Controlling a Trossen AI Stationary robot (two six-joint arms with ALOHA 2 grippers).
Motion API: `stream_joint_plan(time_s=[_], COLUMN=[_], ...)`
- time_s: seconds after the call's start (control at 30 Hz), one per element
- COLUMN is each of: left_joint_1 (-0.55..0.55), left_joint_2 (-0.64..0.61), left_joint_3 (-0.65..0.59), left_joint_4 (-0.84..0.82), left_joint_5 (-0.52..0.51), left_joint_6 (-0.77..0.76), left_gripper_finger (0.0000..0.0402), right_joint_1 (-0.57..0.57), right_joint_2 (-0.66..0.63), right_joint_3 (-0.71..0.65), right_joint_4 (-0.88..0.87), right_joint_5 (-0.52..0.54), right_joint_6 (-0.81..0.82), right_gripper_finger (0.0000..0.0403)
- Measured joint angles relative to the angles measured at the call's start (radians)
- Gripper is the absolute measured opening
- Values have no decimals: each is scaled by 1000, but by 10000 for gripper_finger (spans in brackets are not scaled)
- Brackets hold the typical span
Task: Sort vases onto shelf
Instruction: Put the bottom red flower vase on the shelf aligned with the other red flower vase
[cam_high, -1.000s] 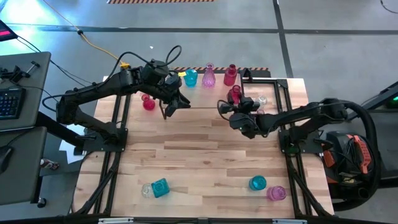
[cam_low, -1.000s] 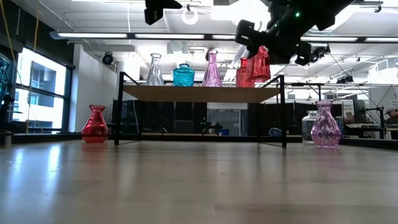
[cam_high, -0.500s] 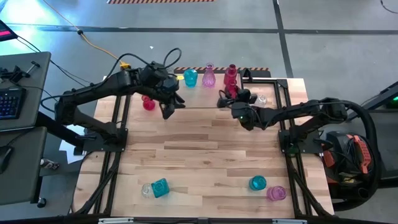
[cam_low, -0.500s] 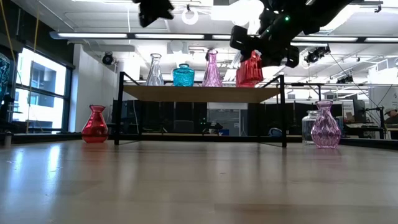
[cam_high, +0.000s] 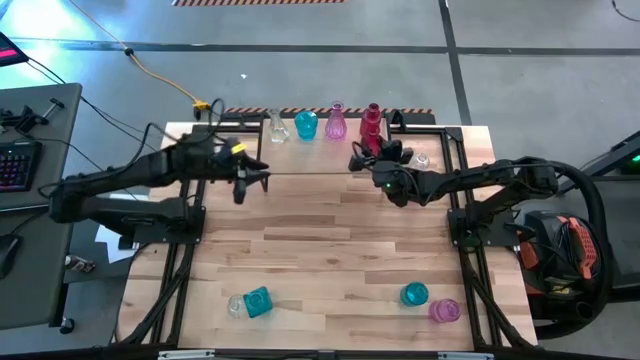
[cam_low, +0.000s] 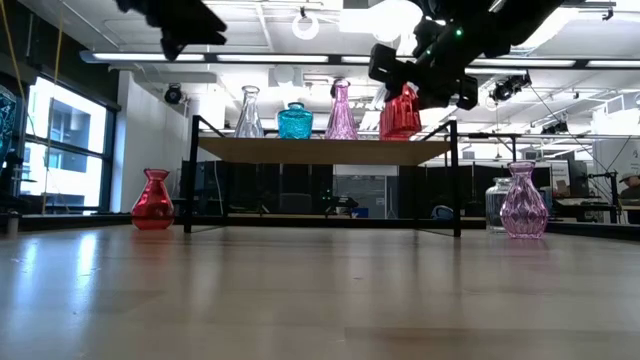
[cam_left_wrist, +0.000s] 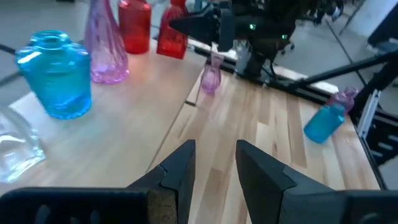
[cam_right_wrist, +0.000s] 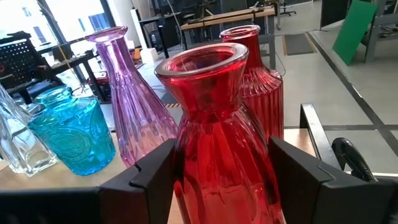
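Observation:
The shelf (cam_high: 300, 150) stands at the table's far side. On its top stand a clear vase (cam_high: 276, 127), a teal vase (cam_high: 306, 124), a pink vase (cam_high: 336, 122) and a red vase (cam_high: 372, 120). My right gripper (cam_high: 376, 158) is shut on another red vase (cam_right_wrist: 217, 155) at the shelf's right end, beside the ribbed red one (cam_right_wrist: 261, 93). Its base is level with the shelf top (cam_low: 400, 125). My left gripper (cam_high: 247, 182) is open and empty above the shelf's left end, and it also shows in the left wrist view (cam_left_wrist: 214, 168). My right gripper pinches the red vase's body just under its neck (cam_right_wrist: 186, 155) between its two fingers, one on each side. The fingers (cam_right_wrist: 305, 180) come about level from the table's right and near side. The vase stands upright. I cannot tell whether its base rests on the shelf.
A red vase (cam_low: 152, 200) stands on the table left of the shelf. A pink vase (cam_low: 523, 200) and a clear one (cam_low: 497, 205) stand to its right. Near the front edge are a teal vase (cam_high: 257, 301) with a clear one (cam_high: 235, 306), and a teal vase (cam_high: 414, 294) with a pink one (cam_high: 444, 311).
My right gripper has carried the red vase slightly toward the far edge, and the vase has come upright beside the ribbed red one. My left gripper has drawn away from the shelf's vases toward the table's left edge.

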Motion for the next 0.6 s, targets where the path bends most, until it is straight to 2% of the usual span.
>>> stream_joint_plan(time_s=[0.2, 0.6], left_joint_1=[0, 0], left_joint_2=[-76, -64], left_joint_3=[-71, -86], left_joint_4=[40, 32], left_joint_5=[-46, -49], left_joint_6=[0, 0], left_gripper_finger=[106, 106], right_joint_1=[-6, -11], right_joint_2=[19, 58], right_joint_3=[0, 1], right_joint_4=[-10, 13], right_joint_5=[-2, 41], right_joint_6=[2, 37], right_gripper_finger=[197, 197])
